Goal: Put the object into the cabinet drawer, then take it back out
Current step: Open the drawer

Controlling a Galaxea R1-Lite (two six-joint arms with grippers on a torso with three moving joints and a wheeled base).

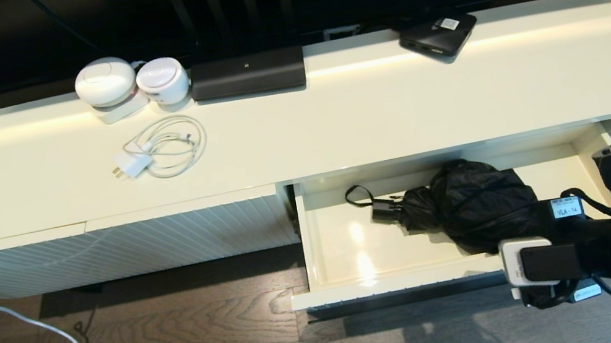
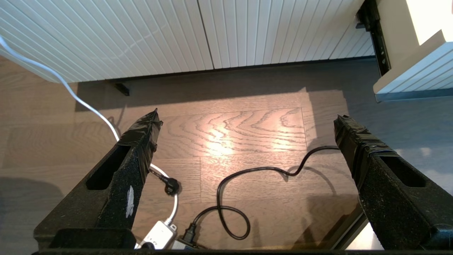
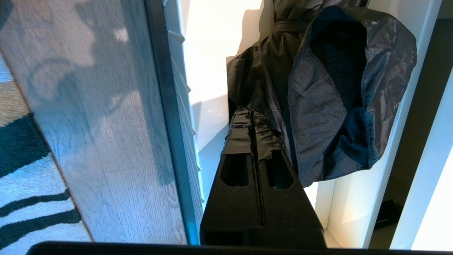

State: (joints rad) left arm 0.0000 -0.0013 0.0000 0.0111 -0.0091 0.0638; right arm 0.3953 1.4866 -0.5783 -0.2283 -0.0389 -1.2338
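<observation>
One drawer point(image 1: 318, 244) stood pulled out at the right half of the cream cabinet, its glossy interior lit by glare. Inside it lay the black folding umbrella point(image 1: 468, 202), bunched fabric toward the right, short handle and thin wrist loop pointing left. The right gripper point(image 3: 252, 118) sat at the near right corner of the drawer, just beside the umbrella's loose fabric; its taped fingers point(image 3: 240, 131) were pressed together, with nothing seen between them. Whether the tips touched the fabric could not be told. The left gripper point(image 2: 246, 118) hung high over the wooden floor in front of the ribbed cabinet front, left of the drawer, its fingers point(image 2: 141, 134) spread wide and holding nothing. On the worktop point(image 1: 371, 116), well apart from the drawer: two white round devices point(image 1: 129, 83) at the far left, a white charger with coiled cable point(image 1: 163, 149) nearer, a long black rectangular device point(image 1: 247, 75) and a flat black box with a white label point(image 1: 437, 35) along the far edge. Black and white cables ran over the floor.
</observation>
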